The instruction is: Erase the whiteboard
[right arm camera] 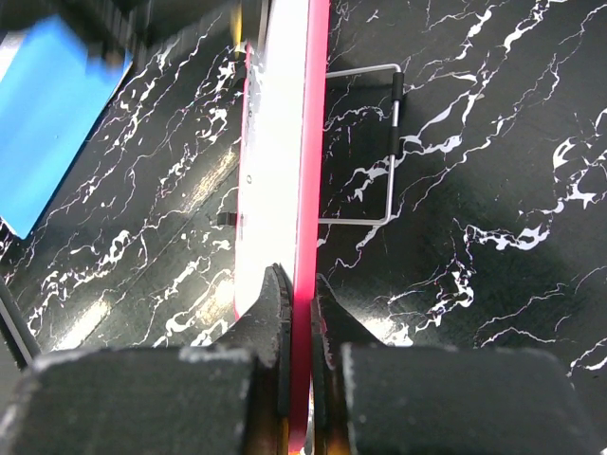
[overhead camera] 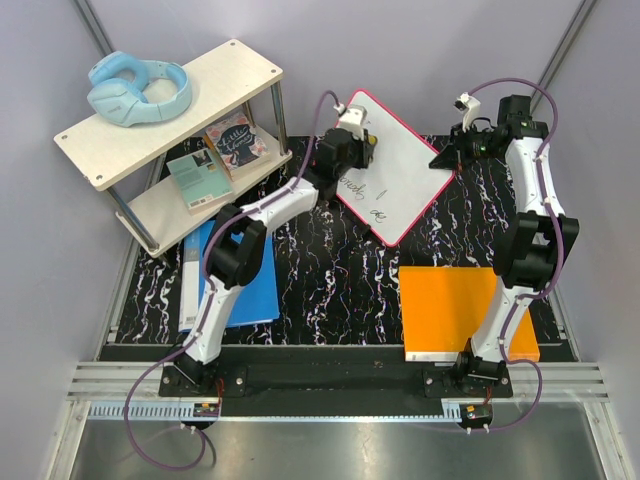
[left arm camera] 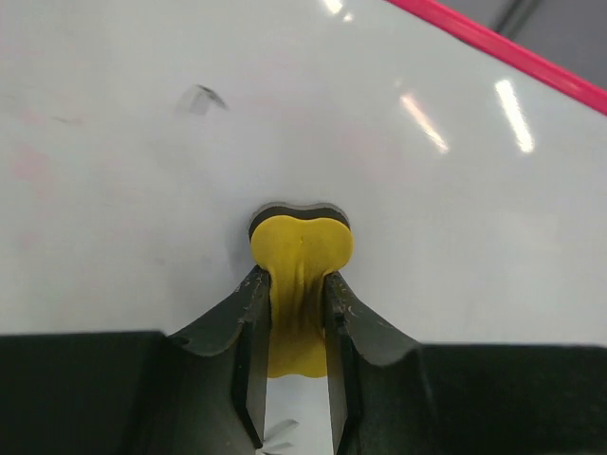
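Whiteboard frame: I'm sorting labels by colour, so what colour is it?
The whiteboard frame is red-pink, best seen in the right wrist view.

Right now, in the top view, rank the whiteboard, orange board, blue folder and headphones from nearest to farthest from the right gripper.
1. The whiteboard, far centre: its right edge is clamped by the right gripper.
2. The orange board, near right.
3. The blue folder, near left.
4. The headphones, far left on the shelf.
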Tool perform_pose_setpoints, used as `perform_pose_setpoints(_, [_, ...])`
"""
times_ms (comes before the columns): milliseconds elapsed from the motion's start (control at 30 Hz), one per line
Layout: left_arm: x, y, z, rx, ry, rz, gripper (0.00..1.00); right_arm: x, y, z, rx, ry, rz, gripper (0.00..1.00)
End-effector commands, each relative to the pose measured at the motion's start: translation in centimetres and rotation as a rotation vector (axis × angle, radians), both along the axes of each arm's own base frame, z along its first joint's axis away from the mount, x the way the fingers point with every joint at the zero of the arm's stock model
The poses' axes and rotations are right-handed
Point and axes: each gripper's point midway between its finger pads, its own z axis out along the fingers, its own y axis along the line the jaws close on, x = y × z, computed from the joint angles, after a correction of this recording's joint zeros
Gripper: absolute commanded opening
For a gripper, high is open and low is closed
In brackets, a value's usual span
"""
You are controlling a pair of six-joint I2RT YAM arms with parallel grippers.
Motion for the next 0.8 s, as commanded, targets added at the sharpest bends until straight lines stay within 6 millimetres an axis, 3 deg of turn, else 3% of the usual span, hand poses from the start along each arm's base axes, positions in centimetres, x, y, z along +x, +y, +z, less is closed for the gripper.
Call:
perform_pose_setpoints(0, [4.4,2.4,2.6,-0.092,-0.07,0.113,0.0,-5.1,3.5,-5.2,-0.076,0.201,0.172,0.0])
perform_pose_setpoints(233, [6.5,2.8,6.2,-0.115,-0.164,0.082,0.0,-5.7,3.6,-4.6,-0.08,0.205,0.201,0.0])
perform_pose_setpoints(433, [5.4,0.7,7.8,-0.126,-0.187,-0.057,0.0,-5.9,4.0,-4.8,-0.085,0.211,0.215,0.0])
perform_pose_setpoints(633, [4.5,-0.7,6.9,-0.062,-0.187,-0.137,0.0,-5.9,4.4,-5.0,-0.093,0.214,0.225,0.0])
perform_pose_setpoints(767, [5.3,0.4,5.4,-0.037,-0.142,-0.076,0.0,-5.9,4.4,-5.2,-0.095,0.22,0.225,0.0])
